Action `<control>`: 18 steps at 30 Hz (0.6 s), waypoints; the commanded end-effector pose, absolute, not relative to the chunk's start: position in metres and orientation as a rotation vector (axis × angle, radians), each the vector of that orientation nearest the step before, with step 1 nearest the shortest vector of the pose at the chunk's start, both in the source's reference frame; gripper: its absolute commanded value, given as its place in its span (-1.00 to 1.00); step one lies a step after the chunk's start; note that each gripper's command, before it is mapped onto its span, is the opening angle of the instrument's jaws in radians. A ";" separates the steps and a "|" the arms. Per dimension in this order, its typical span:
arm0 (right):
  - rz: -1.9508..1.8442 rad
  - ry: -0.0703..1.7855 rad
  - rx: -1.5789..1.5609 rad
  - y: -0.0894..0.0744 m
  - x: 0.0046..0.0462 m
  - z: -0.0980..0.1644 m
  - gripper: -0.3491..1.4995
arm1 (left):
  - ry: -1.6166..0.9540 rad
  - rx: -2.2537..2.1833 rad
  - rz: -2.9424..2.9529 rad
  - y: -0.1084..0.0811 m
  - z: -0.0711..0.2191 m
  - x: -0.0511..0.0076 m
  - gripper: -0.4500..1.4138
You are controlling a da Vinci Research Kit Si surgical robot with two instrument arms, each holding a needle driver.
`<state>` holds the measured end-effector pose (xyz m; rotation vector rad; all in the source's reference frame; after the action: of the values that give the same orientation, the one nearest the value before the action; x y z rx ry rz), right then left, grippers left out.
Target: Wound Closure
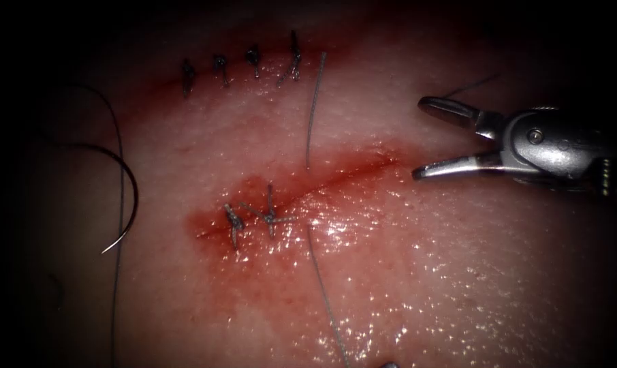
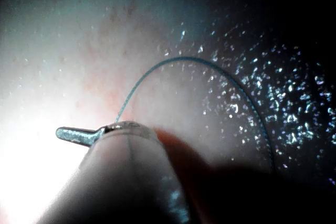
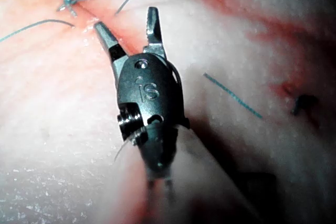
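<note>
The cut (image 1: 322, 182) runs across the middle of the tissue (image 1: 458, 272), with two knotted stitches (image 1: 270, 215) at its left end. A thread (image 1: 313, 109) comes down from above, enters the cut, and comes out below it toward the bottom edge (image 1: 325, 300). To the right of the cut, my right tool (image 1: 417, 139) hangs with its jaws open and holds nothing; the right wrist view shows it (image 3: 126, 18) just short of the cut. My left tool (image 2: 73, 135) is shut on the thread (image 2: 173, 62). The curved needle (image 1: 135, 194) lies free on the tissue far left, not in it.
A closed row of several older stitches (image 1: 254, 60) crosses the top of the tissue. A thin strand of thread (image 1: 120, 163) trails past the needle down the left side. Red fluid (image 1: 254, 259) wets the tissue around the cut. A cut end of thread (image 3: 233, 96) lies beside the right tool.
</note>
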<state>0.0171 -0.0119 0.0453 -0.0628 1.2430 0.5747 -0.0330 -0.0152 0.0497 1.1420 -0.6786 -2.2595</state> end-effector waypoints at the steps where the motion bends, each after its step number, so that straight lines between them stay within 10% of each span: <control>1: 0.574 1.245 -0.060 -0.012 0.0179 0.046 0.96 | -0.675 1.144 -2.260 -0.016 0.050 -0.0333 0.70; 5: 0.576 1.249 -0.054 -0.012 0.0181 0.046 0.96 | -0.674 1.146 -2.258 -0.016 0.050 -0.0331 0.12; 6: 0.576 1.250 -0.055 -0.013 0.0181 0.046 0.96 | -0.680 1.144 -2.254 -0.016 0.050 -0.0332 -0.21; 7: 0.576 1.250 -0.055 -0.013 0.0182 0.046 0.95 | -0.685 1.138 -2.245 -0.016 0.050 -0.0332 -0.95; 18: 0.295 1.339 0.091 -0.016 0.0224 0.046 0.76 | -0.702 1.112 -2.277 -0.008 0.047 -0.0303 -1.00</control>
<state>0.0215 -0.0159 0.0457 0.0907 1.3397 0.2825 -0.0295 -0.0073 0.0462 1.1080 -0.7042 -2.2799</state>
